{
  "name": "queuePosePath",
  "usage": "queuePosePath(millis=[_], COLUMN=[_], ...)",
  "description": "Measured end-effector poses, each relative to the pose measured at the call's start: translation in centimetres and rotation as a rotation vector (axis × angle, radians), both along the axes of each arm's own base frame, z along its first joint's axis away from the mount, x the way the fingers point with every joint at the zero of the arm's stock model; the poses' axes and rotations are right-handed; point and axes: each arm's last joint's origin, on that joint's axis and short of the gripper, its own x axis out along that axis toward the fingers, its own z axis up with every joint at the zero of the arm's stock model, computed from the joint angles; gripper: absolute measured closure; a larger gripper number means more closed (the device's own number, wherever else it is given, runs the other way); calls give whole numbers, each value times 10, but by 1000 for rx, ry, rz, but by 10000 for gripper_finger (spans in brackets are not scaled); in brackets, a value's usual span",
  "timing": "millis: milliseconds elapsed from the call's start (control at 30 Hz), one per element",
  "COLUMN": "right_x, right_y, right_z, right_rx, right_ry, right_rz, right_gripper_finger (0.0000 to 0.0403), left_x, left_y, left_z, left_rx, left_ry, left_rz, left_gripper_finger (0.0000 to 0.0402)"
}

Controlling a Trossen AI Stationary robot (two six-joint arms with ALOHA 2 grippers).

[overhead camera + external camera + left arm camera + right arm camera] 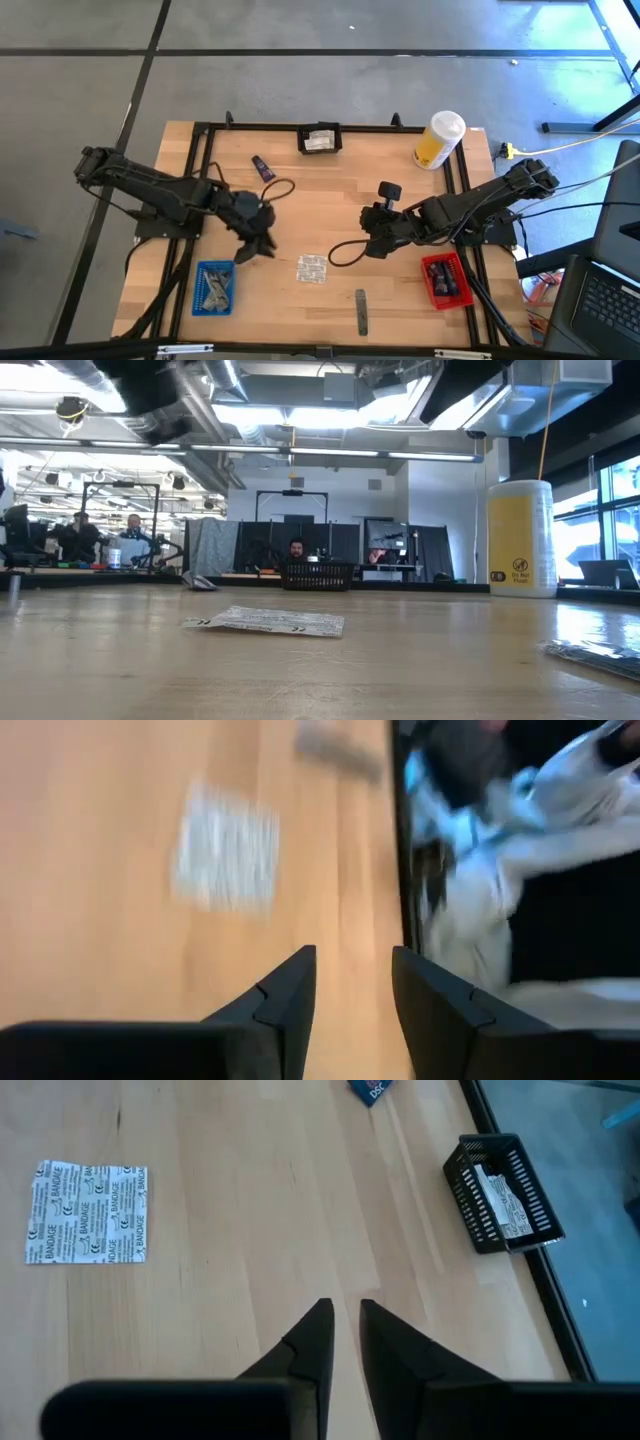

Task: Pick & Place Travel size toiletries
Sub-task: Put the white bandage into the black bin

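Observation:
A square silvery-white foil sachet (312,268) (88,1212) (265,622) lies flat on the table between the two grippers. A slim grey stick (361,310) lies nearer the near edge. A short dark purple tube (263,168) rests toward the far side. My left gripper (257,243) (352,965) hangs open and empty left of the sachet, beside the blue tray (213,287), which holds several small items. My right gripper (373,243) (345,1308) is slightly open and empty, hovering right of the sachet.
A red tray (445,280) with items sits at the near right. A black basket (320,139) (503,1192) holding white packets stands at the far edge, and a tall yellow container with a white cap (438,140) (520,540) at the far right. Black cables loop from the arms above the table.

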Motion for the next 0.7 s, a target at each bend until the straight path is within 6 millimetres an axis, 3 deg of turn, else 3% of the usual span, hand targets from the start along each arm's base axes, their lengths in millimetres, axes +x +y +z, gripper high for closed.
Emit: queuePosePath(millis=[133, 300, 500, 700], right_x=[4, 17, 31, 38], right_y=[2, 9, 16, 22], right_z=[-4, -18, -37, -43], right_rx=[1, 13, 30, 94], right_ry=[3, 18, 50, 72], right_rz=[-2, 27, 51, 132], right_gripper_finger=[339, 329, 323, 329], left_x=[12, 17, 28, 47], left_y=[7, 12, 13, 9], left_z=[13, 19, 3, -30], left_rx=[164, 332, 430, 405], left_ry=[-277, -400, -341, -194], left_rz=[-39, -19, -25, -24], left_gripper_finger=[274, 274, 274, 274])
